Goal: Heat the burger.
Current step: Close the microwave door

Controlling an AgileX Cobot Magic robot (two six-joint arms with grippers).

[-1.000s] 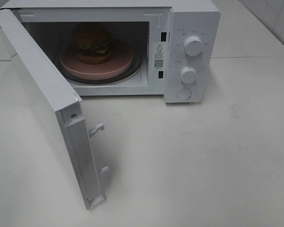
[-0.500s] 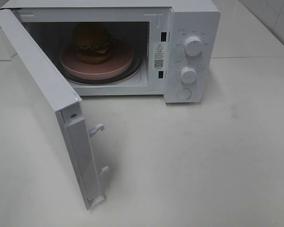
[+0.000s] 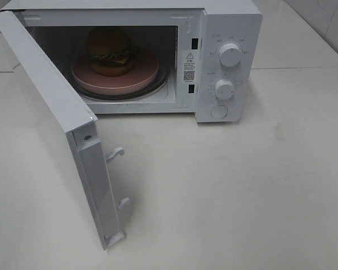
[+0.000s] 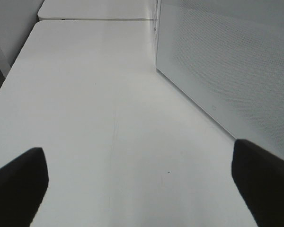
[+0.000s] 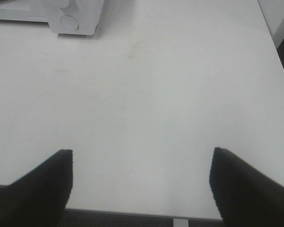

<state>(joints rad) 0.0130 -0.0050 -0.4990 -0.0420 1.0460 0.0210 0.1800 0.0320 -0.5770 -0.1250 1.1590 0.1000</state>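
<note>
The burger (image 3: 110,52) sits on a round pink plate (image 3: 141,76) inside the white microwave (image 3: 231,22), on its glass turntable. The microwave door (image 3: 56,118) stands swung wide open toward the front left. Neither gripper shows in the exterior high view. In the left wrist view my left gripper (image 4: 139,189) is open over bare table, with the perforated outer face of the microwave door (image 4: 227,61) beside it. My right gripper (image 5: 141,187) is open above the table's front edge, empty, with the microwave's lower corner (image 5: 71,19) far ahead.
Two white knobs (image 3: 230,54) and a round button (image 3: 218,111) are on the microwave's control panel. Two latch hooks (image 3: 115,153) stick out from the door's edge. The white table (image 3: 242,191) stretches in front and to the right.
</note>
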